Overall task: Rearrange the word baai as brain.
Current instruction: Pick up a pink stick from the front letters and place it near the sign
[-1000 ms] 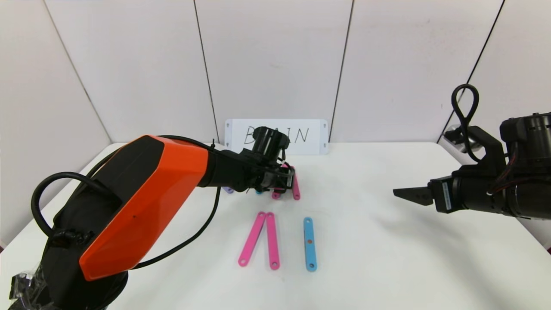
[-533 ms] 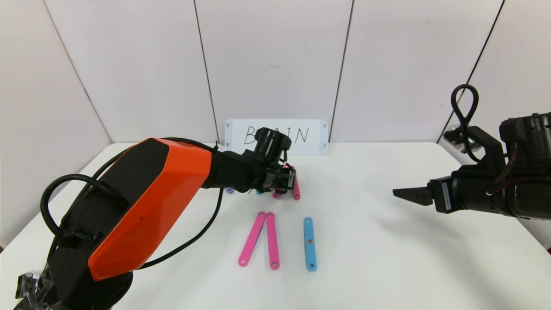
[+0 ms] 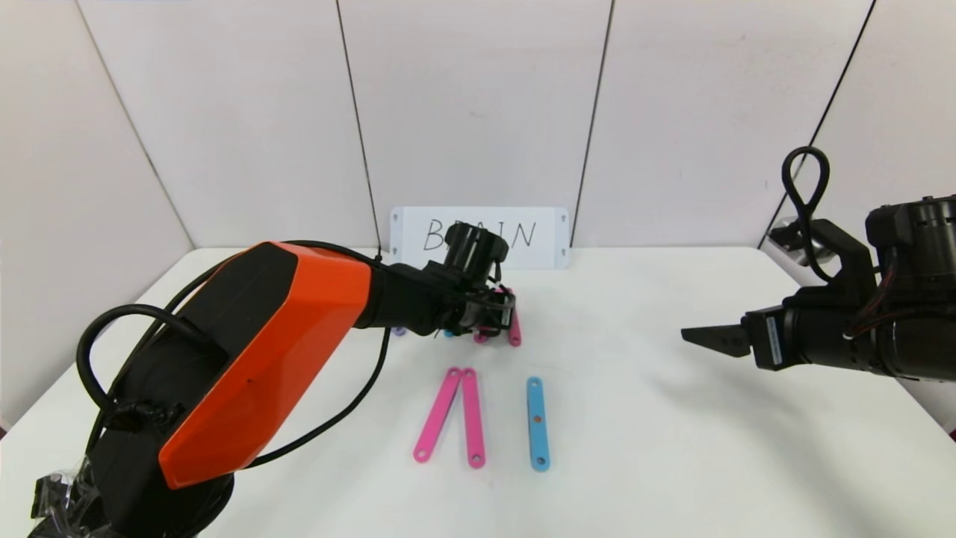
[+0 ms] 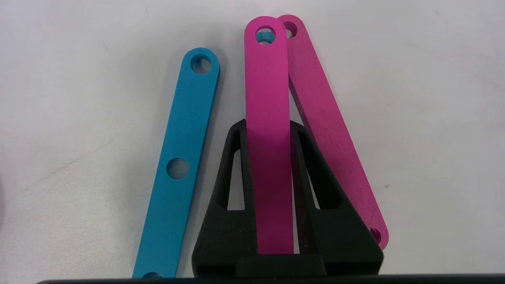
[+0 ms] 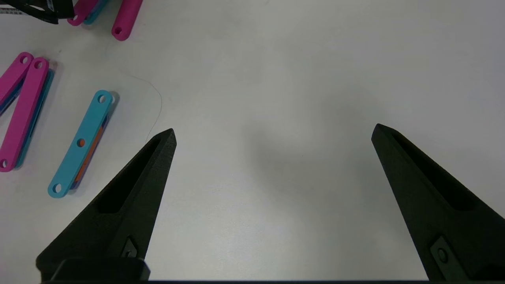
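The word baai shows only as loose flat strips on the white table [image 3: 672, 448]. My left gripper [image 4: 268, 126] is shut on a pink strip [image 4: 266, 79], which sticks out past the fingertips. Beside the held strip, a second pink strip [image 4: 331, 142] and a blue strip [image 4: 183, 157] lie flat on the table. In the head view the left gripper [image 3: 499, 312] hovers at the back middle, over a pink strip [image 3: 514, 329]. Nearer the front lie two pink strips in a narrow V [image 3: 441, 415] and a blue strip [image 3: 537, 422]. My right gripper [image 3: 706, 340] hangs open and empty at the right.
A white card [image 3: 549, 235] with handwritten letters stands against the back wall, partly hidden by my left wrist. A lilac piece [image 3: 398, 330] peeks out under the left arm. Something orange [image 5: 90, 156] lies under the front blue strip. Bare table stretches below my right gripper [image 5: 274, 134].
My left arm has crept slightly to the right, still shut on the pink strip. The right arm and the front strips have not moved.
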You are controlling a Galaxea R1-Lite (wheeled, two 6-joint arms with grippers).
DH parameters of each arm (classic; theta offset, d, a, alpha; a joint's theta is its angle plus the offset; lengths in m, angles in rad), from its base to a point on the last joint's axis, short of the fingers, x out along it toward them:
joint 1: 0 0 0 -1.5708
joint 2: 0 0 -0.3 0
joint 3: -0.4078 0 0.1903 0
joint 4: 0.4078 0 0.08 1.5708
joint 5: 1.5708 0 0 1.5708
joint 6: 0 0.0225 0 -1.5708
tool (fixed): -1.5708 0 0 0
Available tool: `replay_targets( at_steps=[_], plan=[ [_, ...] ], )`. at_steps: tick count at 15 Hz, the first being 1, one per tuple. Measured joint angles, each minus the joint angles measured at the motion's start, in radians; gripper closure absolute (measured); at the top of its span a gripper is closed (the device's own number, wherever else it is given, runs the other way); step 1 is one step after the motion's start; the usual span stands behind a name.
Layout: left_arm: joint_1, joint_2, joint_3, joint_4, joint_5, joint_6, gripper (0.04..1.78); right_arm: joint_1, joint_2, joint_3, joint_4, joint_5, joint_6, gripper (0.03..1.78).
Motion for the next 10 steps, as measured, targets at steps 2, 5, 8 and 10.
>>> replay_targets(
  at_steps=[2, 5, 8, 10],
  plan=[
    [0.001, -0.002, 0.000, 0.001, 0.000, -0.001, 1.52, 0.001, 0.001, 0.001, 0.000, 0.000, 0.000, 0.08],
    [0.007, -0.005, 0.000, 0.003, 0.004, -0.002, 1.52, 0.004, 0.002, 0.003, 0.000, 0.000, -0.001, 0.08],
    [0.012, -0.006, -0.002, 0.003, 0.021, 0.000, 1.52, 0.006, 0.002, 0.005, 0.000, 0.000, -0.002, 0.08],
    [0.014, -0.006, -0.007, 0.002, 0.021, 0.000, 1.52, 0.006, 0.002, 0.005, 0.000, 0.000, -0.003, 0.08]
  ],
)
